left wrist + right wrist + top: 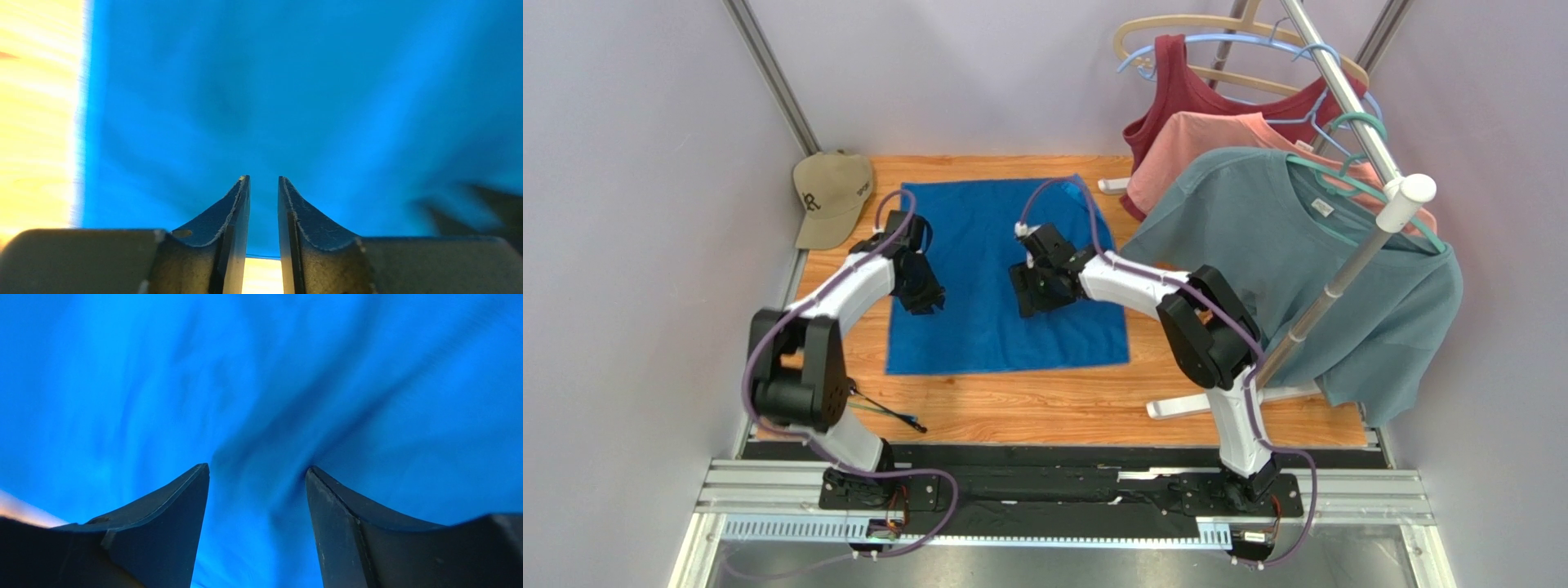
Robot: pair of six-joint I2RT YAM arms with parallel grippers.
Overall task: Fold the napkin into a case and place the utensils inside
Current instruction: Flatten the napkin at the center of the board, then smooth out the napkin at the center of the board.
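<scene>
The royal-blue napkin (pixel 995 325) lies spread flat on the wooden table (pixel 1075 410), not folded into a case. My left gripper (pixel 922 298) hangs low over its left part, near the left edge; in the left wrist view the left gripper (pixel 264 179) shows only a narrow gap between its jaws, with the napkin (pixel 276 92) below and nothing visibly pinched. My right gripper (pixel 1032 294) is over the napkin's middle. In the right wrist view the right gripper (pixel 258 468) stands wide open above the wrinkled napkin (pixel 276 373). The utensils (pixel 891 414), thin dark sticks, lie by the left arm's base.
A tan cap (pixel 830 196) sits at the table's far left corner. A clothes rack (pixel 1339 276) with a teal-grey T-shirt (pixel 1284 245) and two reddish tops stands at the right, its white foot (pixel 1185 404) on the table near the napkin's right corner.
</scene>
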